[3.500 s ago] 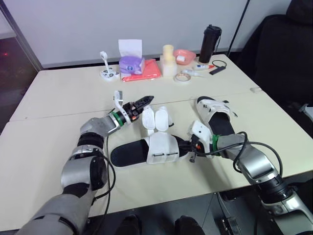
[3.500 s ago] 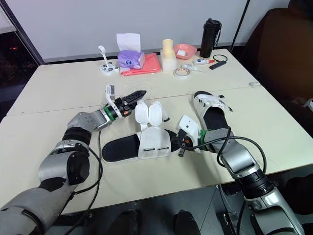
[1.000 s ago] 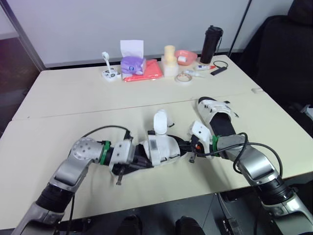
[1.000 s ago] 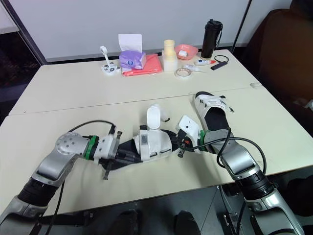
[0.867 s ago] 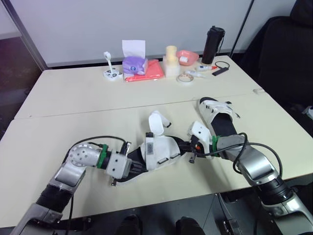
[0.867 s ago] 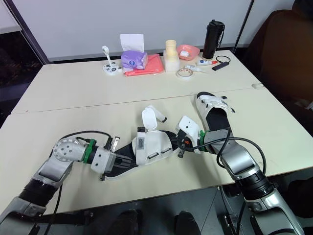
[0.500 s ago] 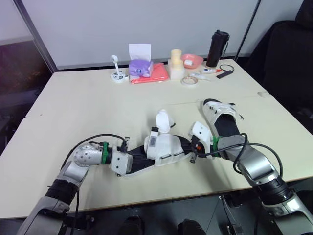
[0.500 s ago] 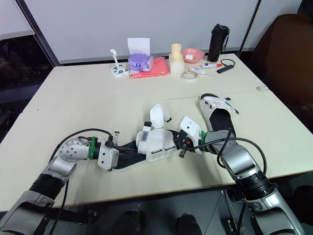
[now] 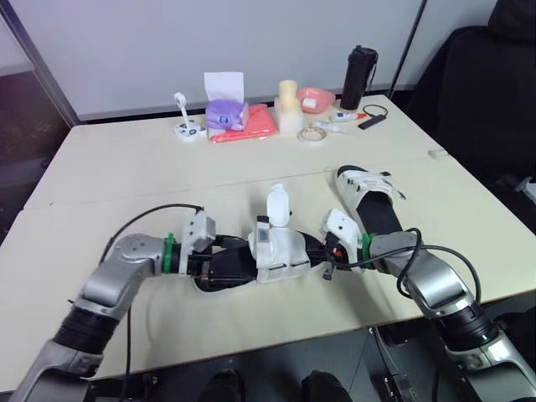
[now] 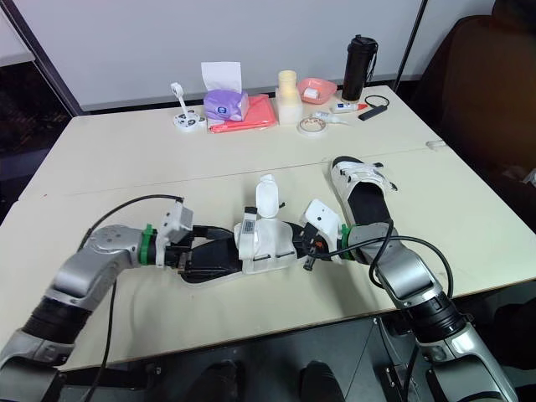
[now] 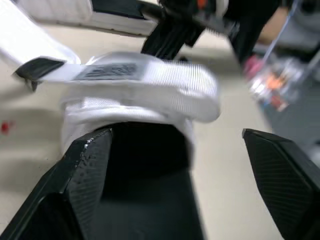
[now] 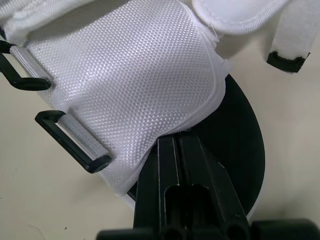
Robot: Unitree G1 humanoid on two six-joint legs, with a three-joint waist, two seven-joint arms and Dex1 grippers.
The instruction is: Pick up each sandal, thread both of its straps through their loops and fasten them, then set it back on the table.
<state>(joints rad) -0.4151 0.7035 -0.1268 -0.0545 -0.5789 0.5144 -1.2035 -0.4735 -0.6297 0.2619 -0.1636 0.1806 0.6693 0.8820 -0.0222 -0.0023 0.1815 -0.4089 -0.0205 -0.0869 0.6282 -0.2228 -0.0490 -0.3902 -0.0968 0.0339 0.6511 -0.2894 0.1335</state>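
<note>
A black-soled sandal (image 9: 276, 251) with a white upper lies near the table's front edge, between both arms. One white strap (image 9: 277, 203) stands upright; the other lies folded over the upper (image 11: 145, 75). My left gripper (image 9: 219, 258) is at the heel, open, its fingers (image 11: 87, 165) wide on either side of the sole. My right gripper (image 9: 322, 254) is shut on the toe end, fingers (image 12: 172, 150) pinched at the edge of the white upper (image 12: 130, 75). A second sandal (image 9: 373, 201) lies flat to the right, further back.
Along the far edge stand a purple tissue box (image 9: 224, 109), a red cloth (image 9: 251, 121), a cream cup stack (image 9: 289, 105), a pink bowl (image 9: 316, 98), a tape roll (image 9: 312, 134) and a black bottle (image 9: 358, 75). A black chair (image 9: 490, 92) is at the right.
My left arm came from beyond the straps round to the sandal's heel. One of the two raised straps now lies folded over the upper. The right gripper kept its hold; the camera shifted.
</note>
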